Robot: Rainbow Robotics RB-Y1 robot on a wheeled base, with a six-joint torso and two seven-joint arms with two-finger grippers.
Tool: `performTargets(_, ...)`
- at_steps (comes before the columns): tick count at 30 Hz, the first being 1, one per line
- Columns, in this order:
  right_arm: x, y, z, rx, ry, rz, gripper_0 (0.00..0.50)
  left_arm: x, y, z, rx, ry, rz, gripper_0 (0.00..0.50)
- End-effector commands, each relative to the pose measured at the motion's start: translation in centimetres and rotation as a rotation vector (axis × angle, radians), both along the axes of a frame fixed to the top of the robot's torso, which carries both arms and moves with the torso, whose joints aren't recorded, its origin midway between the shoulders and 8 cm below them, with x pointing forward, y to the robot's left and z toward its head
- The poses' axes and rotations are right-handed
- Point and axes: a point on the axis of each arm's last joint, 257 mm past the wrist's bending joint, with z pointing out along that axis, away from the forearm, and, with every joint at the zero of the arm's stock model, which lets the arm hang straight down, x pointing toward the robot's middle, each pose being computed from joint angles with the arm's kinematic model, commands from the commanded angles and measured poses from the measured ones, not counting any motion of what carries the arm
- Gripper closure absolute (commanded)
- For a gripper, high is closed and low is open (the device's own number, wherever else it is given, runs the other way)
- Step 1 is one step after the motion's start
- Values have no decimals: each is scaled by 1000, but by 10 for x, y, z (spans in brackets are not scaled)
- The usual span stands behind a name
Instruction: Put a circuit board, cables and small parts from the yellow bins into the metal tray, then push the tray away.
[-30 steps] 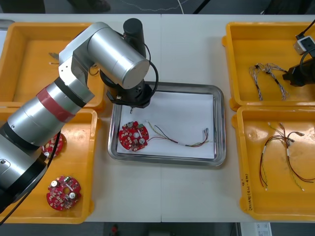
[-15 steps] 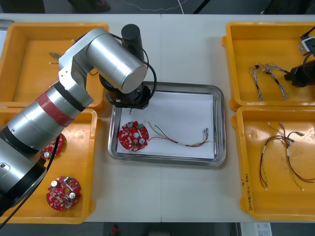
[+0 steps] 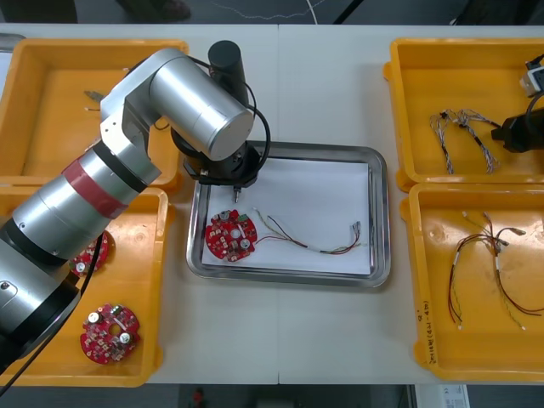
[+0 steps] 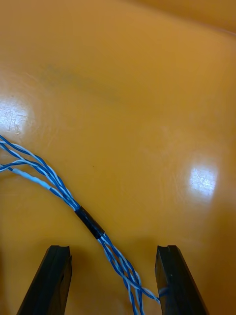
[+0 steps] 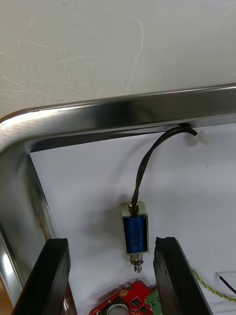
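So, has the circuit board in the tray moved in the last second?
No. The red circuit board lies at the same spot in the metal tray's near-left corner; the left claw hangs open just beyond it.

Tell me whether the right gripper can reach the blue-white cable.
Probably yes: the right gripper hangs open in its bin, the cable lying bare between its fingers, nothing over it. The left gripper is at the tray.

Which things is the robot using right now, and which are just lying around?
In use: metal tray; circuit board, red and yellow cable and small metal part in it; open left gripper over that part; open right gripper over the blue and white cable.
Lying about: spare circuit boards, near left bin; cables, near right bin.
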Motion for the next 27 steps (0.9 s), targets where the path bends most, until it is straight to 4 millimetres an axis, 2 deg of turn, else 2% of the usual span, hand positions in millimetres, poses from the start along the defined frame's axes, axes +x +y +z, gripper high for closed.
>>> performTargets(1, -9, -12, -11, 27, 12, -38, 109, 11, 6, 22, -87, -39, 110, 0)
performTargets(8, -11, -10, -18, 28, 19, -35, 112, 1, 18, 62, -119, -44, 145, 0)
performTargets(13, -11, -10, -18, 20, 19, -29, 113, -8, 38, 92, -124, -52, 173, 0)
performTargets(17, -11, -9, -19, 17, 20, -25, 111, -15, 60, 108, -112, -51, 199, 0)
performTargets(18, -11, -9, -19, 16, 21, -24, 158, -16, 63, 109, -111, -49, 203, 0)
performTargets(20, -11, -7, -20, 16, 20, -21, 389, -17, 77, 120, -114, -59, 222, 0)
performTargets(23, -10, -4, -22, 17, 22, -17, 487, -14, 92, 132, -143, -69, 233, 0)
performTargets(27, -9, -4, -20, 11, 15, -16, 500, -12, 109, 144, -161, -80, 252, 0)
